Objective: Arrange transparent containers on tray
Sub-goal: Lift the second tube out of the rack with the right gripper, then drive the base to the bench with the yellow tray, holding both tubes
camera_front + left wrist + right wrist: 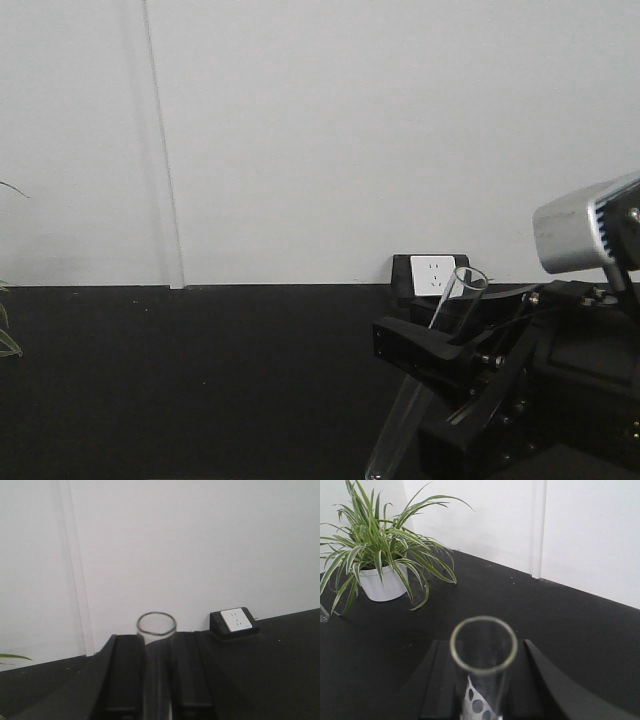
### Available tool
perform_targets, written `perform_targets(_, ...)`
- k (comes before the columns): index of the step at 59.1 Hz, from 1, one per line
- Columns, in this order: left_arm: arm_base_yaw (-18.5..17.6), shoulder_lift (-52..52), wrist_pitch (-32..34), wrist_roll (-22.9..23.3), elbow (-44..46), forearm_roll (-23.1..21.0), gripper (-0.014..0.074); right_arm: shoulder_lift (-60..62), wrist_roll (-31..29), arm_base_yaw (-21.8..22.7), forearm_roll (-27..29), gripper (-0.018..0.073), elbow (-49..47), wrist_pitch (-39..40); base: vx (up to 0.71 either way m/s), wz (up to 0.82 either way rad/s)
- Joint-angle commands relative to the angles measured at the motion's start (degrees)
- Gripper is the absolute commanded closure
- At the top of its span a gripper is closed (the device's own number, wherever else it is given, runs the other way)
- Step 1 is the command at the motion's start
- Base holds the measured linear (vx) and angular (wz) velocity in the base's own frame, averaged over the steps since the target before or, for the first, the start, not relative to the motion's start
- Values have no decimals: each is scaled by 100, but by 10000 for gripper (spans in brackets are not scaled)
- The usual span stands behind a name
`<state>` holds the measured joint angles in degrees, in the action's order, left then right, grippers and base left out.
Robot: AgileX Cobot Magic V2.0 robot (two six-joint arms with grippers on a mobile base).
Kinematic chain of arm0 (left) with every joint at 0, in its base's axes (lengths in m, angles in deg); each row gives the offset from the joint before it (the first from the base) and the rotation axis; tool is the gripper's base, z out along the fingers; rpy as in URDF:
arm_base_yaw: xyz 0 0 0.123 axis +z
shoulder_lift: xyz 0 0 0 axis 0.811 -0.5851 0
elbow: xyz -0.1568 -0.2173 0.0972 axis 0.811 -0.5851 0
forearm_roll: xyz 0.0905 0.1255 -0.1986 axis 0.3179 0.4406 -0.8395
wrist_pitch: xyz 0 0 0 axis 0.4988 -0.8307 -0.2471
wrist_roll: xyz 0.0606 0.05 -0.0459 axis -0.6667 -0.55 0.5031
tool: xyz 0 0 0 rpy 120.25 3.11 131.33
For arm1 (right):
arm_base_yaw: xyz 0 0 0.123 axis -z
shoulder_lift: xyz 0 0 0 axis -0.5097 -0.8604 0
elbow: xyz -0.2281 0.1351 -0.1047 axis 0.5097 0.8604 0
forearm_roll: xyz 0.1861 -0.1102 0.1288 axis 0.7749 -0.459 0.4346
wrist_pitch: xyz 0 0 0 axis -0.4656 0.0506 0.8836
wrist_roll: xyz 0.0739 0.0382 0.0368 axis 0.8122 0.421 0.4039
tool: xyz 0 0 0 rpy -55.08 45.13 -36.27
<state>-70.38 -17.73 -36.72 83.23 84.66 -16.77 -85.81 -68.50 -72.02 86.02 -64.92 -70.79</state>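
My left gripper [157, 652] is shut on a clear glass test tube [156, 626]. The tube's round rim sticks up just past the two black fingers, which point at the white wall. My right gripper [482, 682] is shut on a second test tube [483, 652], with its flared rim close to the camera. In the front view the right gripper [440, 345] shows at the lower right. It holds its test tube [452, 305] tilted, rim up to the right. The left gripper does not show in the front view. The yellow tray and the other glass vessels are out of view.
A potted spider plant [380, 575] in a white pot stands on the black tabletop [570, 625], to the left in the right wrist view. A white wall socket in a black box [432, 275] [236, 621] sits at the table's back edge against the white wall.
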Motion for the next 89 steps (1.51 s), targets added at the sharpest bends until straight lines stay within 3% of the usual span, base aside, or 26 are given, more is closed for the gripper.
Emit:
perform_targets(1,-37,56,243,43,222,-36,534,99,-13,26,12,508,-229,409,0,0)
perform_targets(89,-37,49,279,37,222,-30,534,90,-77,26,-7,505,-223,502,0,0)
